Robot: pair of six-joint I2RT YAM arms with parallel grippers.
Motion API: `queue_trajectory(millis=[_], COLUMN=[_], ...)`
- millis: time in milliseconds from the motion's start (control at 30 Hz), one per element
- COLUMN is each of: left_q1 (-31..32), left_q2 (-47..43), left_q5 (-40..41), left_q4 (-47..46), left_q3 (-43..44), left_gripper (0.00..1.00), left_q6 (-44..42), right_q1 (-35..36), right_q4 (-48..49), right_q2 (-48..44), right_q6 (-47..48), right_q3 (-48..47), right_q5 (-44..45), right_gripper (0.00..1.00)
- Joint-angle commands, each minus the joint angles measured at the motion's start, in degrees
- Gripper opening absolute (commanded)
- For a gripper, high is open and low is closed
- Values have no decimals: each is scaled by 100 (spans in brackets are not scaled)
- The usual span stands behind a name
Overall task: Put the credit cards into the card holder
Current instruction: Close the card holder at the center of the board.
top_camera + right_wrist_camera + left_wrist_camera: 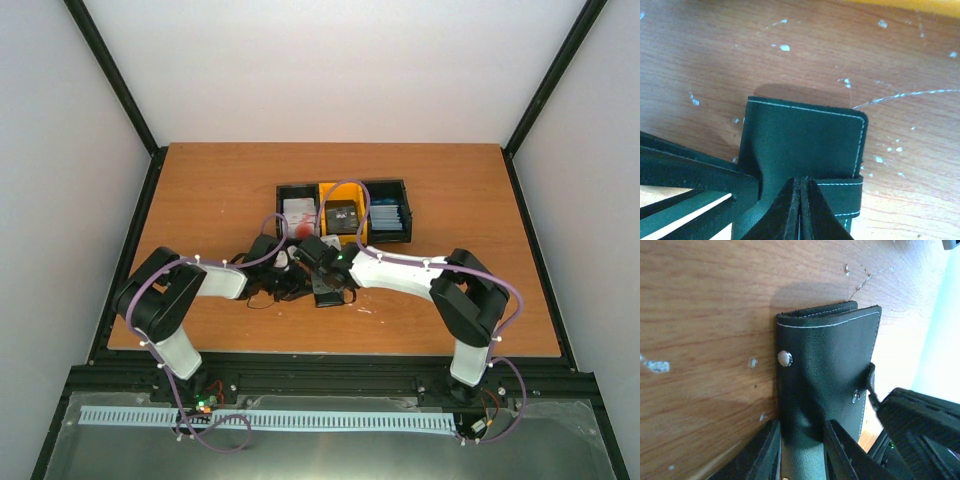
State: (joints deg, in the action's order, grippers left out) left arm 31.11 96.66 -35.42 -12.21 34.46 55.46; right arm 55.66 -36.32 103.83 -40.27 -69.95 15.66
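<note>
Tabletop of reddish-brown wood grain, flecked with pale specks and fine scratches, fills a white-walled booth framed by black posts. At the far middle of it sit three bins side by side: a black bin with white credit cards bearing a red blotch, a yellow bin with dark grey cards, and a second black bin with blue cards. Any printing on the cards is too small to read.

Both arms, white-sleeved and trailing purple cable, fold inward from the near edge, elbows out, and meet just in front of the bins over the card holder. The black, white-stitched wallet lies flat and closed on the wood, apart from the bins.

The left gripper reaches in low and slanted, its two fingers set a little apart and clamped on one end of the card holder, beside a silver snap stud. The right gripper comes from the opposite side, its fingers pressed tight together with their tips at the clasp tab. Whether the tab is nipped between them cannot be told.
</note>
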Motion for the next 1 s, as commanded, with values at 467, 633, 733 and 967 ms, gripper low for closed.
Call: queue_trajectory(millis=[467, 633, 733, 967], left_q1=[-44, -44, -52, -63], left_q2=[73, 91, 72, 63], left_q5=[138, 144, 162, 158], left_q4=[465, 465, 456, 439], left_q3=[-96, -97, -123, -161], left_gripper=[26, 27, 27, 27], left_q6=[-17, -7, 15, 30], right_q1=[59, 108, 190, 357], right_q4=[130, -597, -759, -974], right_q2=[-82, -99, 45, 201], right_q6=[-167, -45, -4, -97], right_q3=[88, -229, -319, -548], right_q5=[40, 785, 847, 1201], right_gripper=[4, 32, 35, 35])
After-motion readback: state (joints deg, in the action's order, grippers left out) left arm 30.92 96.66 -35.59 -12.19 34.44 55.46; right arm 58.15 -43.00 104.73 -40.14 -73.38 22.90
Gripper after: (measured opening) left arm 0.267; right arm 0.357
